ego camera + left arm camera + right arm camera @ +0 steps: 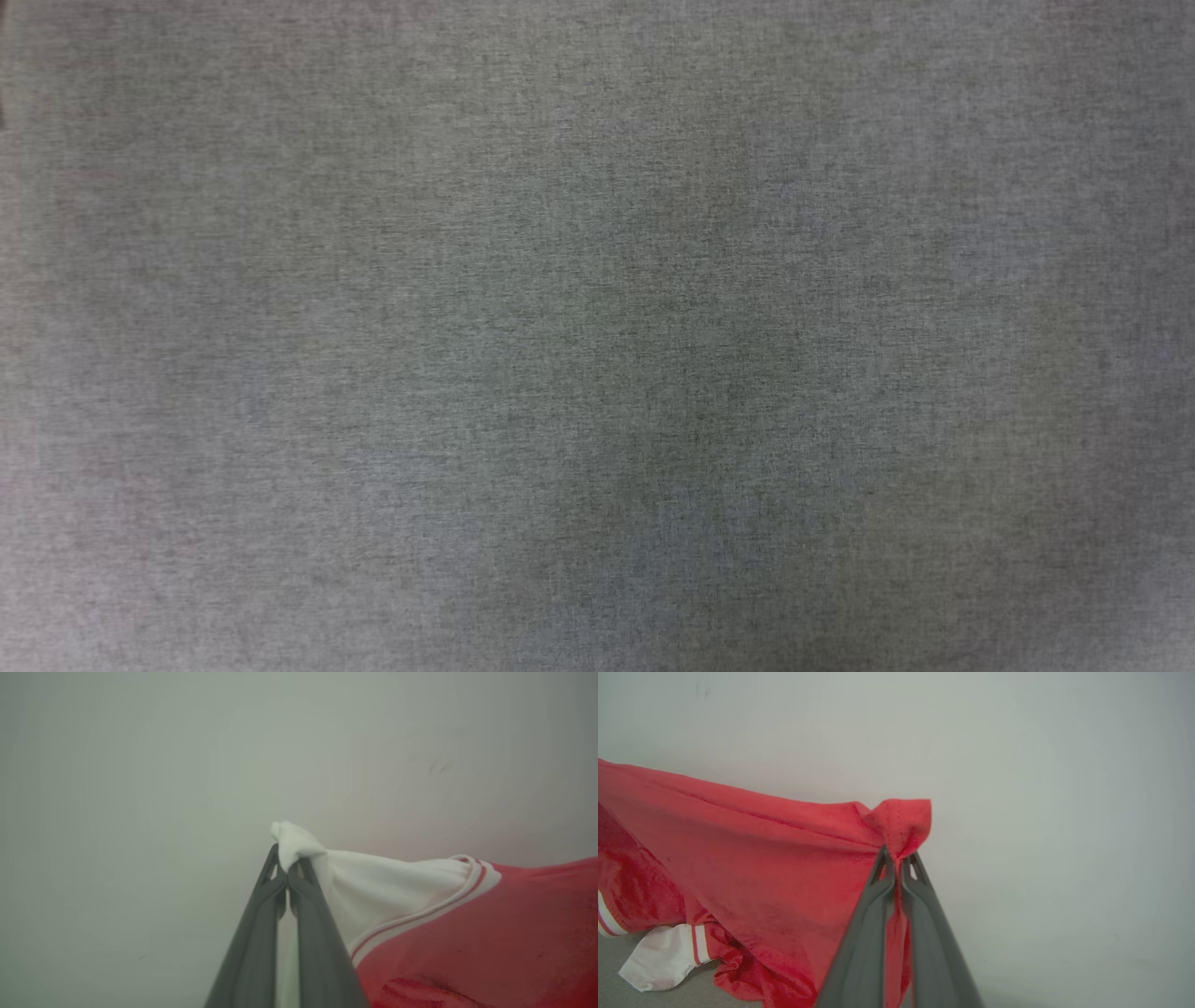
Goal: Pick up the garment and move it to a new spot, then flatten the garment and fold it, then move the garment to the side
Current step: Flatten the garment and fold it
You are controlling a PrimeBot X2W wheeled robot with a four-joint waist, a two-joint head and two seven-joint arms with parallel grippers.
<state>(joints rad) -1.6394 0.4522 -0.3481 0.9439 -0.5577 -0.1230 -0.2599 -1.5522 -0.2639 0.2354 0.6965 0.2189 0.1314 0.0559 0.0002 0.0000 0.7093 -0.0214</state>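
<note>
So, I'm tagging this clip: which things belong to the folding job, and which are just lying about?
Job: garment; left gripper, shut on its white sleeve; right gripper, shut on a red corner.
Just there: grey surface; pale backdrop.

Your garment [467, 933], red with white stripe-trimmed sleeves, hangs stretched between a pinched sleeve tip and a pinched red corner, lower folds touching the grey surface [612, 991].
</note>
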